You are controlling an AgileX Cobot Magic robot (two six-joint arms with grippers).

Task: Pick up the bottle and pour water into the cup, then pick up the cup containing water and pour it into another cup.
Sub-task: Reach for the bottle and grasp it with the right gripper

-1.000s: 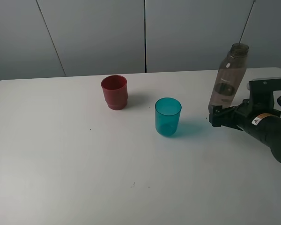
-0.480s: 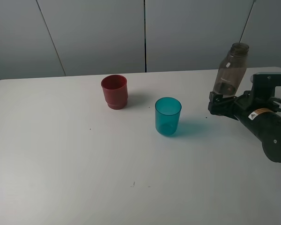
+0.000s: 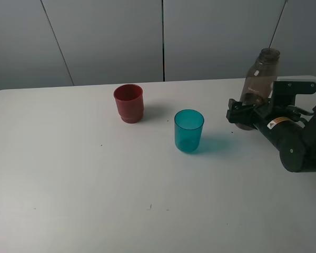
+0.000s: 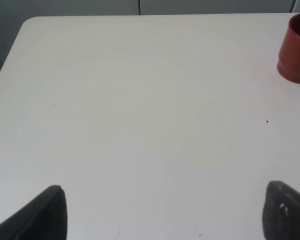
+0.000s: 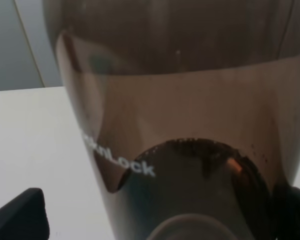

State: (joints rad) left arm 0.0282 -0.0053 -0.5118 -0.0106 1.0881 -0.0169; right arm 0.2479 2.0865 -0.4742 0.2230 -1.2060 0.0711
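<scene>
Far right on the white table (image 3: 68, 174), the tall smoky grey-brown translucent plastic bottle (image 3: 260, 74) stands between the spread, ungrasping jaws of the right gripper (image 3: 241, 114). Translucent teal plastic tumbler (image 3: 189, 130) at centre; opaque red plastic cup (image 3: 129, 103) behind-left, well apart. Left gripper (image 4: 167, 212) spread, holding nothing.

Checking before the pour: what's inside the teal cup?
Through the translucent teal-blue plastic tumbler nothing shows, no waterline or object. A thin film at its darker base cannot be ruled out.
</scene>
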